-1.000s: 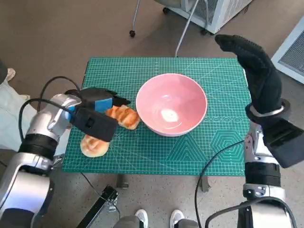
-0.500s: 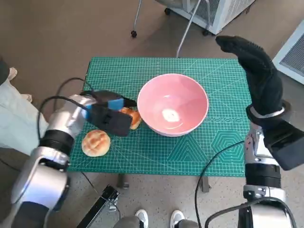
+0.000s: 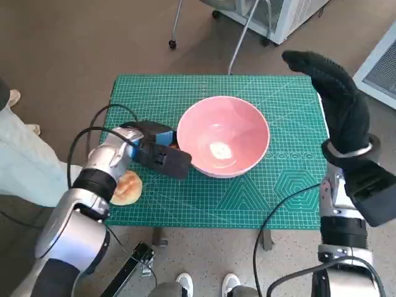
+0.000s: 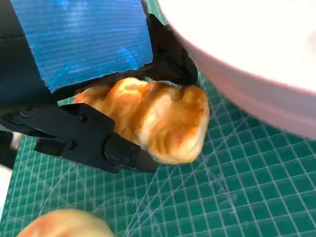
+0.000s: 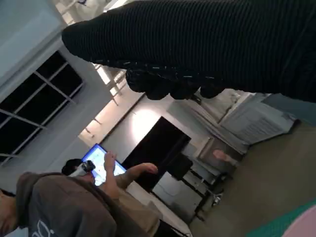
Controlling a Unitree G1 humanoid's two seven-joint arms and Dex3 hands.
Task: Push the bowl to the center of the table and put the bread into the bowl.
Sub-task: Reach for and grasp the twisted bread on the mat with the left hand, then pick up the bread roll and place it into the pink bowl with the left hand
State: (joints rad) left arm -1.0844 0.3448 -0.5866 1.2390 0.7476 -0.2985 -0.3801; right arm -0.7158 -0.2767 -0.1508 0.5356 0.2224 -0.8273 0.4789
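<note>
The pink bowl (image 3: 223, 136) stands about mid-table on the green mat (image 3: 278, 185). My left hand (image 3: 154, 141), blue tape on its back, lies right against the bowl's left side. In the left wrist view its black fingers (image 4: 103, 145) grip a golden elongated bread (image 4: 158, 118) from both sides, just above the mat and close to the bowl's wall (image 4: 256, 84). The head view hides that bread under the hand. A round bun (image 3: 127, 187) lies on the mat near the front left edge, beside my forearm. My right hand (image 3: 337, 99) is raised above the table's right edge, fingers extended, holding nothing.
A person's pale trouser leg (image 3: 25, 161) is at the left and shoes (image 3: 204, 284) show below the table's front edge. A white cabinet (image 3: 278, 15) and chair legs stand behind. Cables hang off both arms. A person (image 5: 59, 202) sits in the right wrist view.
My left hand has slid right across the mat to the bowl's side, taking the elongated bread with it. The right hand has hardly moved.
</note>
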